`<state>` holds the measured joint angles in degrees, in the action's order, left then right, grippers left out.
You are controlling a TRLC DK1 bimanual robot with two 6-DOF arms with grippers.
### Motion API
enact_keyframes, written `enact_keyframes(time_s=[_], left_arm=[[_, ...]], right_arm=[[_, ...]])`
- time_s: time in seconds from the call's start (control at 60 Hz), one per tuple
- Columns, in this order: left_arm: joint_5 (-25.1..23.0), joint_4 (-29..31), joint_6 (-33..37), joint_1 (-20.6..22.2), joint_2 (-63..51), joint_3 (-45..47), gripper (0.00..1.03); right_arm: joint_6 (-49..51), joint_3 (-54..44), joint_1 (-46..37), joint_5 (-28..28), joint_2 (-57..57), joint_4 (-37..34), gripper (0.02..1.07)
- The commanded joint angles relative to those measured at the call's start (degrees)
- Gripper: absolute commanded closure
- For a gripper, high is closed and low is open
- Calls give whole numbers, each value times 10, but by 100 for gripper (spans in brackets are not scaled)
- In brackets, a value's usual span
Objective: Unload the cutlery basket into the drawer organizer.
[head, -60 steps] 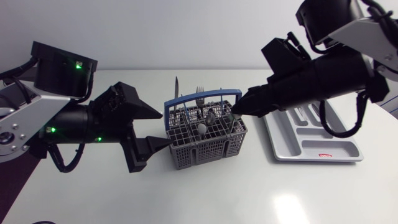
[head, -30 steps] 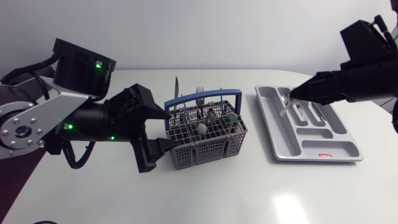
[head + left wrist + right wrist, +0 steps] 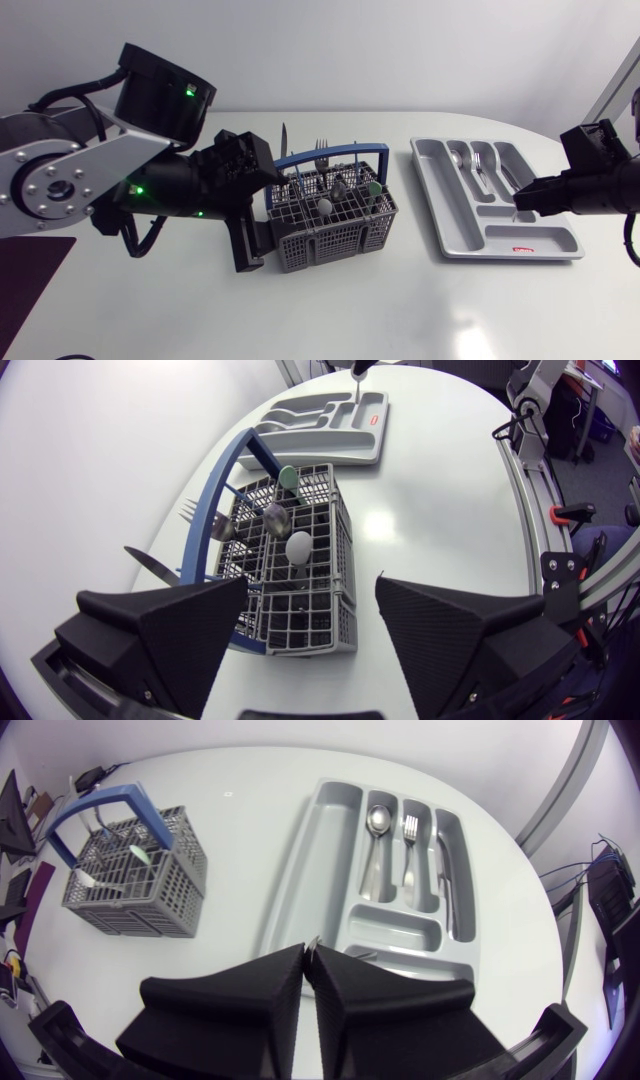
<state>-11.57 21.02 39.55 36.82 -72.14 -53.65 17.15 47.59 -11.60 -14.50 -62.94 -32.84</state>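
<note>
Cutlery basket [image 3: 335, 240]: mid-table, long axis running across the table. A knife [image 3: 284, 140] and fork [image 3: 320, 150] stand upright in it, tips up.
Drawer organizer [image 3: 436, 190]: right of the basket, long axis pointing away. A spoon [image 3: 377, 820] lies lengthwise in it.
Left gripper [image 3: 312, 588]: fingers spread, beside the basket's left end, with nothing between them.
Right gripper [image 3: 308, 952]: over the organizer's near end, fingers pinching a thin utensil [image 3: 515, 214] that hangs down.

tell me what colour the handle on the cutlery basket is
Blue. The handle shows best in the left wrist view.
</note>
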Motion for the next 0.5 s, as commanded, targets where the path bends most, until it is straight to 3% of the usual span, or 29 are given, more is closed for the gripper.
enact_keyframes(time_s=[0.0,0.2,0.483], left_arm=[[2,5,21,7,-14,-17,14],[7,17,30,16,-23,-29,14],[22,27,29,29,-27,-37,14]], right_arm=[[19,-27,-11,19,-23,30,93],[23,-65,-20,79,-45,102,93],[36,-73,-66,92,-141,182,93]])
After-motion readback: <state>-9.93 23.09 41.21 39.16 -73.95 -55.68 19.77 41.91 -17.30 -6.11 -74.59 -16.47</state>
